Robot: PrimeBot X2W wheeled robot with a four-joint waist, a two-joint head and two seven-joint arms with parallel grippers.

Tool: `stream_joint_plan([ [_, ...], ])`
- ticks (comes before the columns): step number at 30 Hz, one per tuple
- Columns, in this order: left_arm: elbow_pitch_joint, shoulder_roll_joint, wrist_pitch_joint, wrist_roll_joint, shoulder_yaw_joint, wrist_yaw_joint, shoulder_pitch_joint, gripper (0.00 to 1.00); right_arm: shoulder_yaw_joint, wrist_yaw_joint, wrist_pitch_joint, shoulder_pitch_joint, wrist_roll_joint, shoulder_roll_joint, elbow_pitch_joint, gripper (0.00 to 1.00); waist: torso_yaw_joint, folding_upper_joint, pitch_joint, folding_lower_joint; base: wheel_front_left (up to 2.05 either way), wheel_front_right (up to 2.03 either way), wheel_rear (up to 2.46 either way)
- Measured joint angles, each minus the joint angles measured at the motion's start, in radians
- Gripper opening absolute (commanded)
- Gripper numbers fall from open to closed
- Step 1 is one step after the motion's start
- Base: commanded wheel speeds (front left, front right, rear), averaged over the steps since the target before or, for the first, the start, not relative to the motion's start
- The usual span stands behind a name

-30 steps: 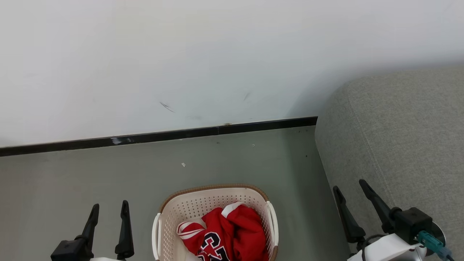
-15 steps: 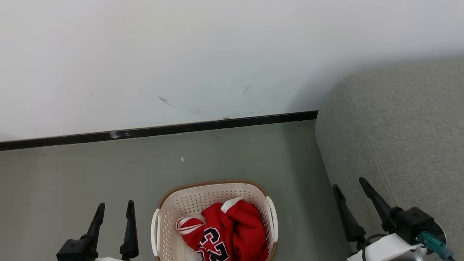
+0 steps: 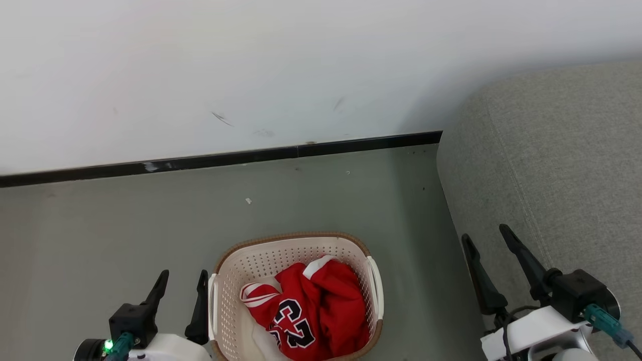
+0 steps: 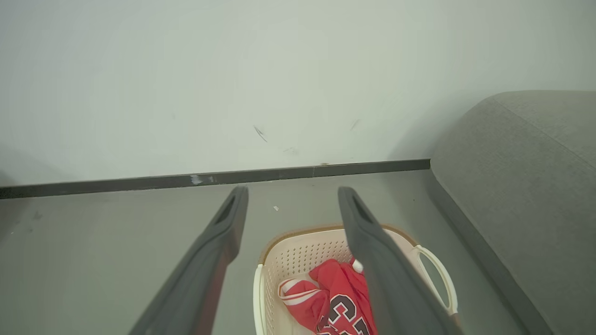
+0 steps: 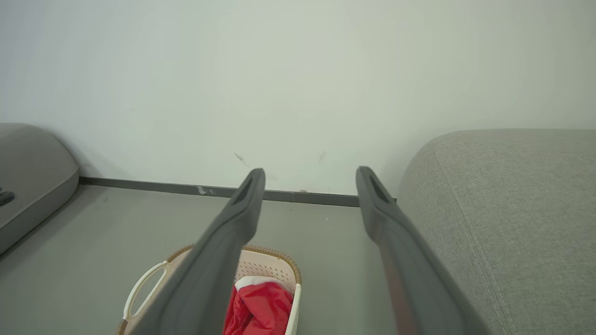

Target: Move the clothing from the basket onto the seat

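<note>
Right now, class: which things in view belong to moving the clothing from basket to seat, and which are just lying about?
Belong: red sports clothing, cream laundry basket, grey sofa, left gripper, right gripper.
Lying about: small white scrap, black skirting board, second grey upholstered piece.

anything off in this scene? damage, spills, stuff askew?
Only cosmetic: dark scuff marks on the wall, a pale chip in the black baseboard, and a small white scrap on the floor. The basket stands upright with the clothing crumpled inside; nothing spilled.
</note>
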Motion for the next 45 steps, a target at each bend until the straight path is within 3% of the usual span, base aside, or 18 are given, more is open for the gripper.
stream_joint_plan([
  [27,0.275,-0.051,0.110,-0.008,-0.123,-0.016,-0.268,1.00,-0.046,0.000,0.000,-0.182,0.002,-0.001,-0.075,1.00,-0.045,0.0000,0.241,0.0000,0.00,0.00,0.00],
  [36,0.345,-0.055,0.133,-0.085,-0.142,-0.016,-0.367,1.00,-0.034,0.000,0.000,-0.264,0.003,-0.001,-0.095,1.00,-0.074,0.0000,0.342,0.0000,0.00,0.00,0.00],
  [45,0.383,-0.055,0.137,-0.229,-0.191,-0.007,-0.443,1.00,-0.012,0.000,0.000,-0.353,0.014,-0.002,-0.096,1.00,-0.113,0.0000,0.433,0.0000,0.00,0.00,0.00],
])
